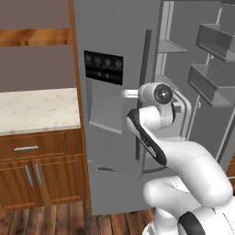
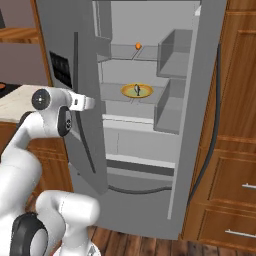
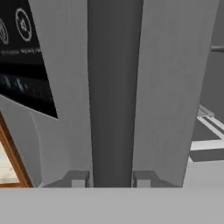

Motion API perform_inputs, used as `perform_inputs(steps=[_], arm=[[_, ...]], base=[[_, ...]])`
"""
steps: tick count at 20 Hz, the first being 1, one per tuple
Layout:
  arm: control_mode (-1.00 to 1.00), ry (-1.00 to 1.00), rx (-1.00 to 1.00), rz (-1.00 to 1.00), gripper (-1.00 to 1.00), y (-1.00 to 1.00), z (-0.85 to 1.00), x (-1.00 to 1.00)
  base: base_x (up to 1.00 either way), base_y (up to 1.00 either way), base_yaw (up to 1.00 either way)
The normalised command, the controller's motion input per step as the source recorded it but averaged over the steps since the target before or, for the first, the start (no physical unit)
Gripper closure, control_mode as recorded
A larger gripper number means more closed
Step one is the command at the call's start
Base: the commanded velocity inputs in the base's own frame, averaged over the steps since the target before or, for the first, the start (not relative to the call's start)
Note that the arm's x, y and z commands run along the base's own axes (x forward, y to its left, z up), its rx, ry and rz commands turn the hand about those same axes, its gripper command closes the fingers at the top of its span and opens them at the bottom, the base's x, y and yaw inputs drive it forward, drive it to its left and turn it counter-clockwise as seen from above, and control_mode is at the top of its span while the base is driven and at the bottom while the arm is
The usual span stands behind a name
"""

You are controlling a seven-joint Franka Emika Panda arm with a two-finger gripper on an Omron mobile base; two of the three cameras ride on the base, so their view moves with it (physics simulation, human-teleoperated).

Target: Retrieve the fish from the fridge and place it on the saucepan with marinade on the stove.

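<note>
Fish (image 2: 137, 90) stands upright on yellow plate (image 2: 145, 93).

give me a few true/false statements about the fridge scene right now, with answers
1. The fridge's right door is open. True.
2. The fish stands on a yellow plate on a shelf. True.
3. The pincer holds the fish. False: its fingertips straddle the dark door handle, and the fish is on the plate.
4. The small orange item sits beside the fish. False: it is on the shelf above.
5. The black dispenser panel is on the left door. True.
</note>
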Motion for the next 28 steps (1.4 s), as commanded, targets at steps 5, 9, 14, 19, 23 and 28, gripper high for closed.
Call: perform_inputs(steps=[5,9,14,19,23,28], arm=[[-1.0,-0.01,0.05,0.0,1.0,0.45,0.0,-0.43],[-1.0,0.0,0.1,0.0,1.0,0.54,0.0,-0.49],[-1.0,0.0,0.11,0.0,1.0,0.61,0.0,-0.57],[-1.0,0.0,0.13,-0.01,1.0,0.65,0.0,-0.62],[-1.0,0.0,0.13,0.0,1.0,0.67,0.0,-0.62],[-1.0,0.0,0.13,0.0,1.0,0.7,0.0,-0.56]], base=[[0.0,0.0,0.0],[0.0,0.0,0.0],[0.0,0.0,0.0],[0.0,0.0,0.0],[0.0,0.0,0.0],[0.0,0.0,0.0]])
